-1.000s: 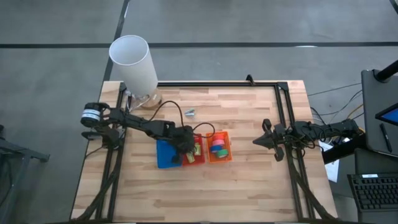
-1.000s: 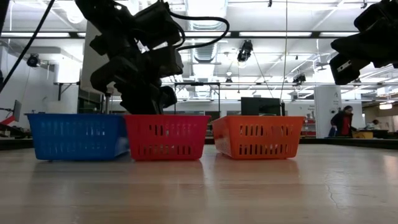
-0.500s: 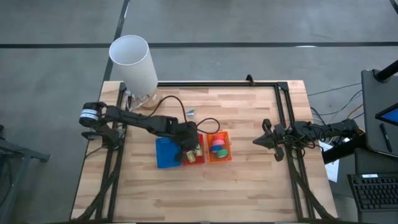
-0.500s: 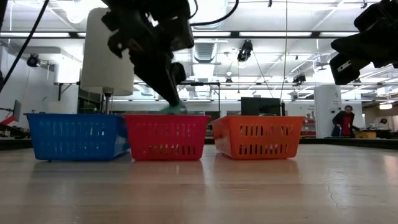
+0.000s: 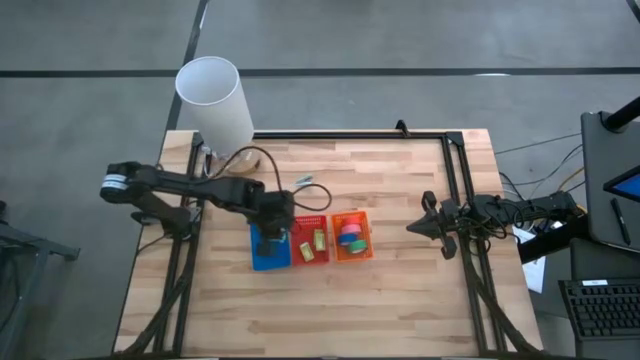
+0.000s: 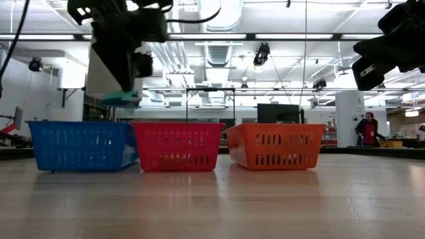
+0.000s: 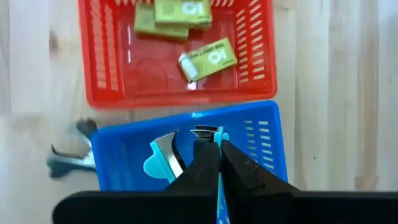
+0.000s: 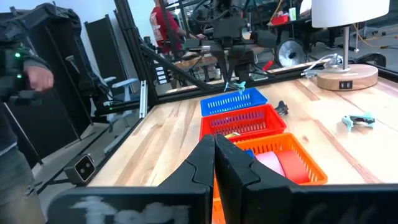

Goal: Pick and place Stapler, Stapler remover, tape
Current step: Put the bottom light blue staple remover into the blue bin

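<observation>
My left arm stretches from the left edge of the high view toward the centre, its wrist bent down, and the left gripper (image 5: 271, 240) has its jaws clamped. My right arm waits folded at the right side, its right gripper (image 5: 424, 226) pointing left with jaws pressed together.

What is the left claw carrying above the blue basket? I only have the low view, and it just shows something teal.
Observer: A teal staple remover, pinched in the left claw; the left wrist view shows its metal prongs.
Operator: Is it really over the blue basket?
Observer: Yes, seen from above the claw sits over the blue basket.
Operator: What's in the red one?
Observer: Small yellow-green boxes lie in the red basket.
</observation>
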Controlling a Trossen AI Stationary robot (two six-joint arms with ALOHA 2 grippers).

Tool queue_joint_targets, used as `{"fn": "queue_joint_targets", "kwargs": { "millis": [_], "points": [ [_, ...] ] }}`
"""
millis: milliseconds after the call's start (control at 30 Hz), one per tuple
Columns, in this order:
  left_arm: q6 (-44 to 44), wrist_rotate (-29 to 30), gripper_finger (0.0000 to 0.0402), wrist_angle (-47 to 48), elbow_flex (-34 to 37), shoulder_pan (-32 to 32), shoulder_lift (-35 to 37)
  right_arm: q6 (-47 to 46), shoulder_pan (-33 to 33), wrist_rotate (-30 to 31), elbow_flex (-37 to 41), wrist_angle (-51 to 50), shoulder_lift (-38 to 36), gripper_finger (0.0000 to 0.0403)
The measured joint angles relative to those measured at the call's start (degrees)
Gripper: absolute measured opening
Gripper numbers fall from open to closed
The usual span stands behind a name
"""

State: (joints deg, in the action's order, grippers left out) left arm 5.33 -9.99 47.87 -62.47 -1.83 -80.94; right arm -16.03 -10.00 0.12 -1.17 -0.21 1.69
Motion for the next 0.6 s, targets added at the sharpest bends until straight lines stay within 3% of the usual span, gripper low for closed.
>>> {"fn": "queue_joint_targets", "kwargs": {
  "millis": [400, 600],
  "points": [
    [11.9, -0.4, 0.0015, -4.7, 14.6, 0.1, 4.4, 0.0, 0.0, 0.0, 0.0, 0.0, 0.0, 0.0008],
    [14.8, -1.7, 0.0061, -6.9, 15.5, 0.2, 4.4, 0.0, 0.0, 0.0, 0.0, 0.0, 0.0, 0.0008]
  ]
}}
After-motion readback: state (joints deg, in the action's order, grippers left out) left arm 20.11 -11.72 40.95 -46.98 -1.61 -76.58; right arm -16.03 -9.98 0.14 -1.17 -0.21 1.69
